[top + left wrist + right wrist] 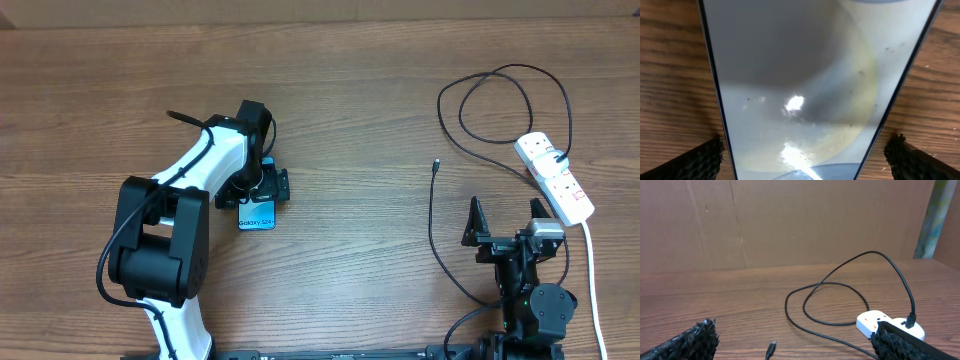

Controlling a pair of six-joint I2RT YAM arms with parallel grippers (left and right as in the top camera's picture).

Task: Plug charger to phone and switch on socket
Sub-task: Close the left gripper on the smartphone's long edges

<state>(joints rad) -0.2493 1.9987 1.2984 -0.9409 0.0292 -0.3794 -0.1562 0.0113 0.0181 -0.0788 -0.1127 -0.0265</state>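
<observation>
The left claw (262, 190) hangs over the phone (257, 216) with its jaws wide, straddling it across its width. In the left wrist view the phone (800, 75) fills the space between the two pads (705, 160). A strip of table (670, 75) shows between one pad and the phone's edge. The other pad sits right at the opposite edge, and I cannot tell whether it touches. The phone lies flat, screen up. Its long axis runs fore and aft under the claw, and the lettered end sticks out on the claw's near side, toward the robot.

The right claw (506, 215) is also wide, with nothing between its pads (685, 342), and it faces away from the robot. The charger (430, 220) lies to its left. Its tip (436, 164) is ahead and left of the claw, pointing away from it, and the free stretch of cable runs roughly in line with the fingers. Farther ahead the cable loops round to the socket (556, 178), where its other end is plugged in. The socket lies ahead and right of this claw on a slanted long axis, its near end farther right. A white cord (592, 280) leaves that end and runs back past the claw's right side.
</observation>
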